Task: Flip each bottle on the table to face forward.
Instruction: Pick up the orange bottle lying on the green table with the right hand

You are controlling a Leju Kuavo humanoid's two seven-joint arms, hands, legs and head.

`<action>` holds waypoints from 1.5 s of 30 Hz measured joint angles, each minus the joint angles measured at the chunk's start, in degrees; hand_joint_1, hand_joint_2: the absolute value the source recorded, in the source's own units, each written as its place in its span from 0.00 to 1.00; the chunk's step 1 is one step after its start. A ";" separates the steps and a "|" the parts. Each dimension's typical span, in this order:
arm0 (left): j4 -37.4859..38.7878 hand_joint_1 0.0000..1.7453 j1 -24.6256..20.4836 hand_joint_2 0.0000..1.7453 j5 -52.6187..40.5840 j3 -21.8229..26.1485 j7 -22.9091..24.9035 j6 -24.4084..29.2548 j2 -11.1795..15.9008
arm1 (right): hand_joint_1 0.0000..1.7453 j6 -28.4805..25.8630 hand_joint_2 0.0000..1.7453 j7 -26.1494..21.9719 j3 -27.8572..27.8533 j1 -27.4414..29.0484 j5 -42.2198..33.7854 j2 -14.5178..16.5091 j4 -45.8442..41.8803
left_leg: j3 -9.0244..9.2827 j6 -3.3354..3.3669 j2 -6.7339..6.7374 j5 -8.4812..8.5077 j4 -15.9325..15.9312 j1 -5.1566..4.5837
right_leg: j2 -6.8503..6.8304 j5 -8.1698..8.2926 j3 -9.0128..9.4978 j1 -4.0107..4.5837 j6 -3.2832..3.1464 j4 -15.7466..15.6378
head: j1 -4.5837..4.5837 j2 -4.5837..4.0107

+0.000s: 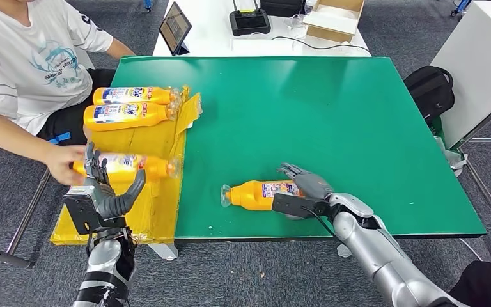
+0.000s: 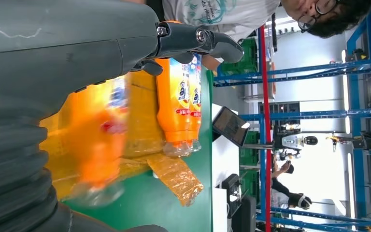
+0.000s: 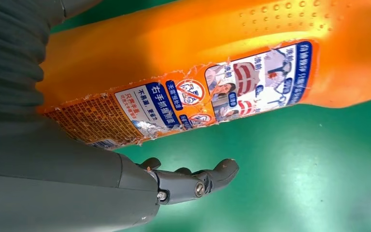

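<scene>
Your right hand [image 1: 307, 184]: fingers spread, resting at base end of orange detergent bottle [image 1: 259, 194] lying on green table [image 1: 332, 109]; nothing gripped, back label up in right wrist view. Your left hand [image 1: 105, 185]: fingers apart, hovering beside third bottle [image 1: 131, 166] on yellow cardboard [image 1: 150, 211], which person's hand [image 1: 64, 163] holds. 2 more bottles [image 1: 131, 106] lie label-up farther back. Risks: round bottle rolls off under loose push; left fingers meet person's hand.

You have four orange bottles, all lying flat: one [image 1: 259, 194] on green table [image 1: 332, 102], label up; three [image 1: 131, 95] [image 1: 128, 114] [image 1: 128, 166] on yellow sheet [image 1: 153, 192].
</scene>
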 joint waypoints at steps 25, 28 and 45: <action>8.49 0.00 -2.79 1.00 0.66 -2.40 1.21 -2.38 -0.44 | 1.00 10.52 1.00 0.70 12.04 -9.77 -6.04 -4.29 8.89 | 0.34 0.01 -0.01 -0.01 0.01 -0.01 | 0.00 0.00 0.33 0.00 0.00 -0.03 | -0.03 0.00; 9.52 0.00 -3.35 1.00 0.74 -2.71 1.26 -2.38 -0.44 | 1.00 10.81 1.00 0.25 13.71 -10.46 -7.20 -4.84 9.41 | 0.36 0.01 0.00 -0.01 0.01 -0.01 | 0.00 0.00 0.34 0.00 0.00 -0.03 | -0.02 0.00; 8.55 0.00 -1.56 1.00 0.64 -2.81 2.47 -2.60 -0.53 | 1.00 -14.04 1.00 -2.74 10.53 -2.25 -8.15 -2.11 3.31 | 0.30 0.01 -0.03 -0.06 -0.01 0.03 | 0.00 -0.01 0.37 0.04 0.00 0.01 | -0.01 0.00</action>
